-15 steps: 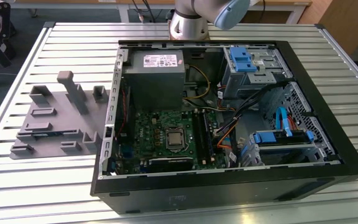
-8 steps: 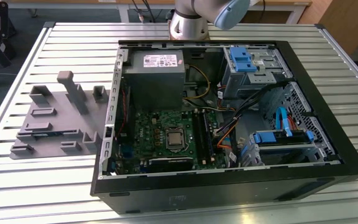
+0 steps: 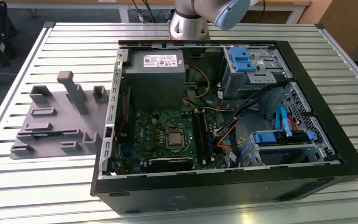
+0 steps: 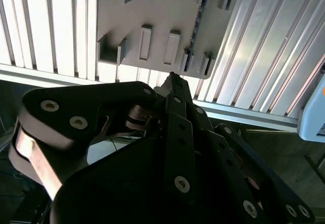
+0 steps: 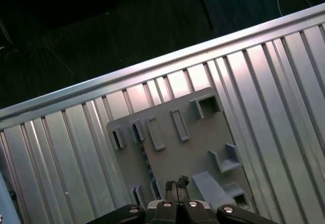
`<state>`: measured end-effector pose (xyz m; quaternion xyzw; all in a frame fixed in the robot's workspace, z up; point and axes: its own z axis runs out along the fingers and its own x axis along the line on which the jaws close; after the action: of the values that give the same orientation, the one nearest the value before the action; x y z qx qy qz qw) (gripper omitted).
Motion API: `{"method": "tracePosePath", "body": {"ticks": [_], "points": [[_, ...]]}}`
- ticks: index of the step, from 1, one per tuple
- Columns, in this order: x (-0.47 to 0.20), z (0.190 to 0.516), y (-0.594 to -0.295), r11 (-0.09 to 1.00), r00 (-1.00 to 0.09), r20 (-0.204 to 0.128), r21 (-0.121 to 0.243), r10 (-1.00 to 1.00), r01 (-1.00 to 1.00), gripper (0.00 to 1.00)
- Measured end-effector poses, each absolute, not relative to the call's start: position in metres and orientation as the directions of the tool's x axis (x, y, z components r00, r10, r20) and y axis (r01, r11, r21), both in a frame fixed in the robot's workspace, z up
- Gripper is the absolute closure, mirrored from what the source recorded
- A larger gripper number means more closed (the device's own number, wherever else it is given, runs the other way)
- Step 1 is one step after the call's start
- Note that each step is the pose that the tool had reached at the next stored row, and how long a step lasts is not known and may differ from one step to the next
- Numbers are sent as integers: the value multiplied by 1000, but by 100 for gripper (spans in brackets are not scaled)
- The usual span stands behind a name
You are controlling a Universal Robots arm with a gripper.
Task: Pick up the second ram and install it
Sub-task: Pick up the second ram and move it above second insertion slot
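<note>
Lab: slatted workbench, opened computer case

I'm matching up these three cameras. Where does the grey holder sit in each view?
Exterior view: the holder lies on the table, to the exterior view's left of the computer case.
First wrist view: the holder lies just beyond the hand, near the table's edge.
Second wrist view: the holder lies beyond the hand's tip.
Shared landmark: the slatted table under the holder.
</note>
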<state>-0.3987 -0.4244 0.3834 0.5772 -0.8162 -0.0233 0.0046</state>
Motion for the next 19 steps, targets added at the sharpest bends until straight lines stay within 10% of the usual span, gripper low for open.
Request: {"method": "tracePosePath", "body": {"ticks": [19], "points": [[-399,383,-425,198,-199,-19,43,-980,-979,89]]}}
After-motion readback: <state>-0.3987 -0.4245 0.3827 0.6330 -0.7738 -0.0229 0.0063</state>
